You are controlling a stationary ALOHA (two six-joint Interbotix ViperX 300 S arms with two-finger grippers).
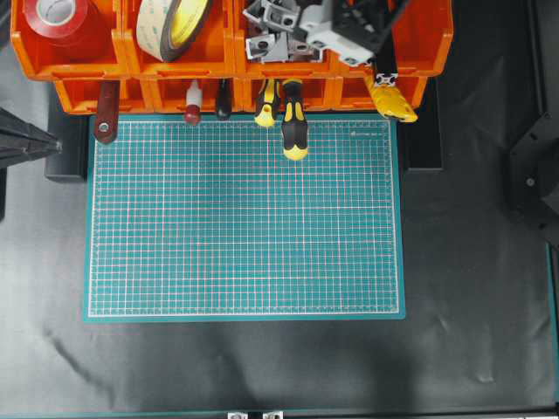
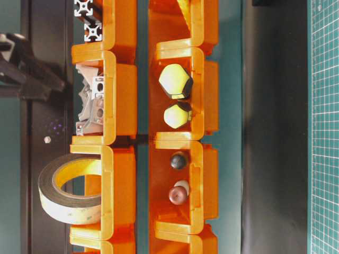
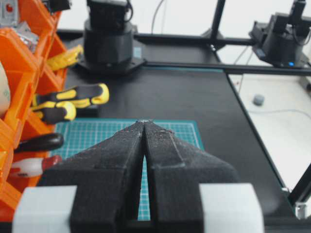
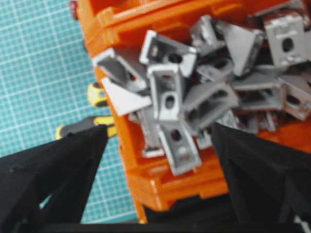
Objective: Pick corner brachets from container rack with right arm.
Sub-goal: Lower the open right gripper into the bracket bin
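Right gripper (image 4: 158,145) spread wide, empty, hanging over pile of corner brachets (image 4: 214,87); one finger over bin's left wall, other over right side of heap. Brachets fill upper bin of orange container rack (image 1: 218,65) at far edge of green cutting mat (image 1: 244,218), third bin from left. Tape roll (image 1: 175,26) in bin left of it. Screwdrivers (image 1: 293,122) poke from lower tier. Left gripper (image 3: 145,127) pinched together, holding nothing, beyond mat's left edge.

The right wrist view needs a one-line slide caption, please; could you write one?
Open jaws of the right gripper poised over corner brachets piled in the orange container rack.
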